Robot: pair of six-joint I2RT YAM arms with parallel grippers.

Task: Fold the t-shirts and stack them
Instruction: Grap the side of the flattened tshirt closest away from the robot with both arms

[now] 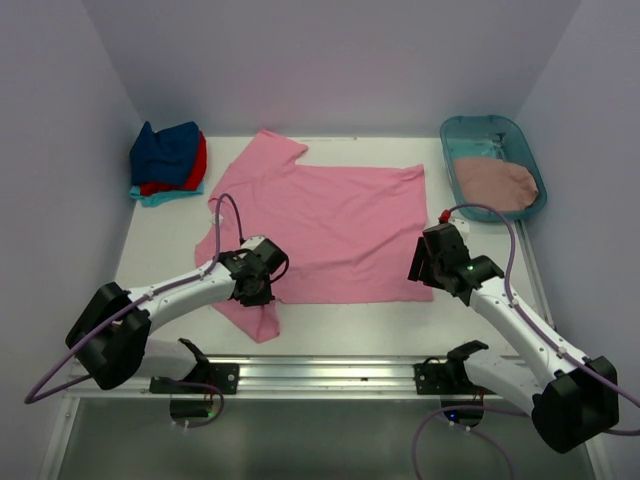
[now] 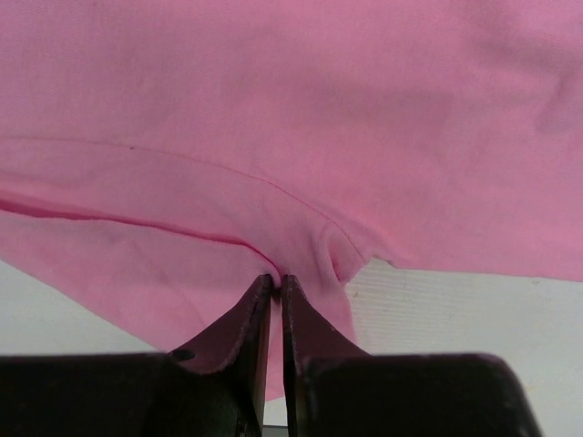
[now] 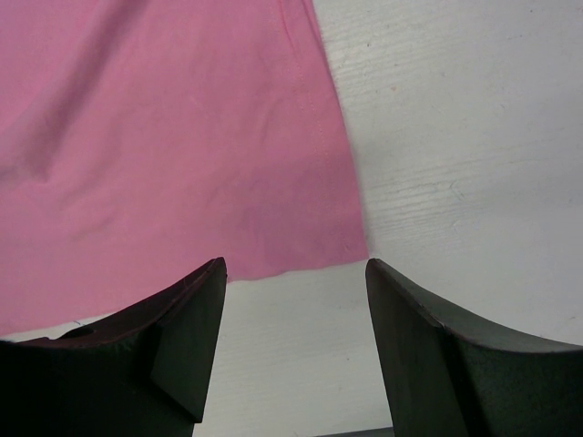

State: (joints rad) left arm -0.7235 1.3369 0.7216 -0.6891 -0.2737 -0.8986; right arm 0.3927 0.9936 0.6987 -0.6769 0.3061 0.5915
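Our left hand (image 2: 276,280) pinches the bright pink t-shirt (image 1: 340,225) at its near sleeve seam, while our right hand (image 3: 296,269) gapes wide above the near hem corner. With the shirt spread mid-worktop (image 1: 165,240), we should grip that corner fully, then lift both ends evenly.

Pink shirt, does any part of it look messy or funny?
Yes. The pink shirt lies mostly flat on the table, but its near left sleeve is puckered and bunched where the jaws of the left gripper pinch it. The rest looks smooth.
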